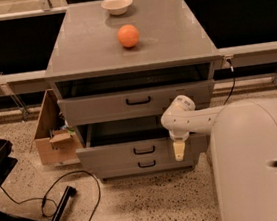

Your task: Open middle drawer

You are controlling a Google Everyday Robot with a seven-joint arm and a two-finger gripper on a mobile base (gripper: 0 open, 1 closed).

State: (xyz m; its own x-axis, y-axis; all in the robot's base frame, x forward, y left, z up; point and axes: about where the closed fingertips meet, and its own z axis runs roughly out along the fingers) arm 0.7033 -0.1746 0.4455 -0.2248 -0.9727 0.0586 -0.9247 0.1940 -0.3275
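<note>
The grey cabinet (169, 33) has three drawers. The middle drawer (109, 157) is pulled out a good way, with its dark inside showing above its flat front. Its small black bar handle (144, 150) is free. My gripper (179, 150) hangs pointing down in front of the right part of that drawer front, to the right of the handle and not on it. My white arm (190, 119) reaches in from the right. The taller top drawer (93, 108) stands slightly out. The lowest drawer (120, 169) sits just under the middle one.
An orange (128, 35) and a white bowl (117, 5) sit on the cabinet top. A cardboard box (49, 141) stands at the cabinet's left. A black cable (63, 192) and a black chair base (20, 217) lie on the floor at left. My white body (258, 163) fills the lower right.
</note>
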